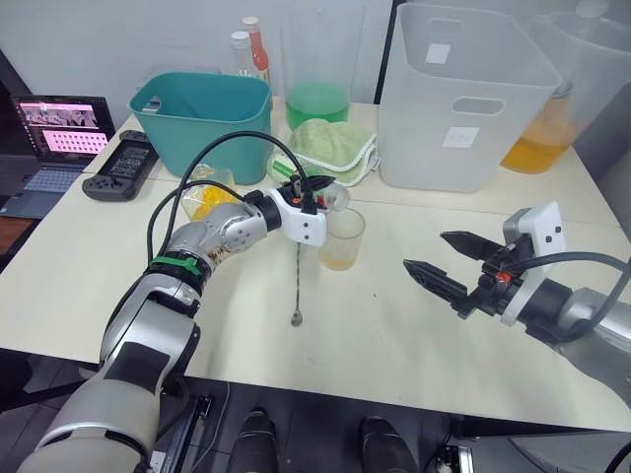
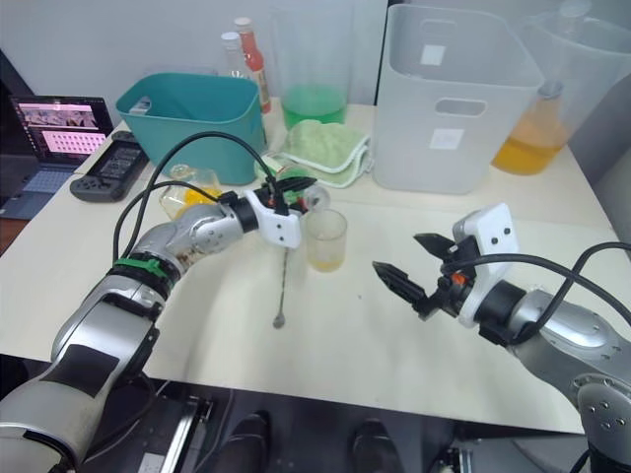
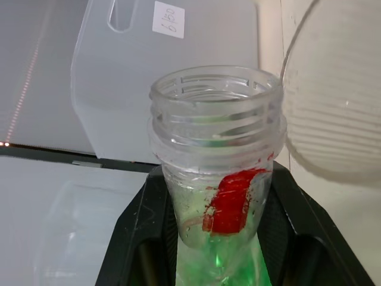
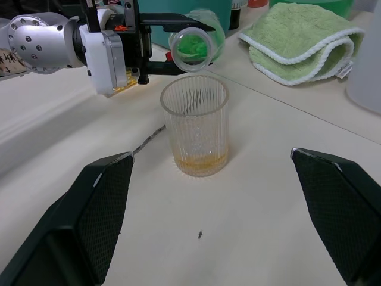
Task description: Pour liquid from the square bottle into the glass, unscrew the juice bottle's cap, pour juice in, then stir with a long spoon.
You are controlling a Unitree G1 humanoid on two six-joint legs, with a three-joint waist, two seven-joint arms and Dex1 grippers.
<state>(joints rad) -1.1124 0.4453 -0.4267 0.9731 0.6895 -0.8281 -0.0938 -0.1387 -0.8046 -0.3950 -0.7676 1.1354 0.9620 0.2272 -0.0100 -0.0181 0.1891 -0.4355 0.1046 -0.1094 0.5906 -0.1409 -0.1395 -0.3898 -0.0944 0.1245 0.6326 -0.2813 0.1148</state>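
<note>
My left gripper (image 1: pixel 317 187) is clamped on the juice bottle (image 4: pixel 196 43), fingers on either side of its neck, and I hold it tipped nearly flat above the table (image 1: pixel 414 325). Its long axis runs across my fingers toward the glass (image 1: pixel 342 237), and the open, capless mouth sits just beside and slightly above the near rim. The glass stands upright with a shallow amber layer at the bottom. I judge the juice pour is in hand, and what matters is that the mouth reaches over the rim, not short of it, before I tip further. The long spoon (image 1: pixel 297 286) lies flat just beside the glass, handle pointing away from me, bowl toward me. My right gripper (image 1: pixel 446 266) hangs with fingers spread wide apart, empty, well off to the glass's other side.
</note>
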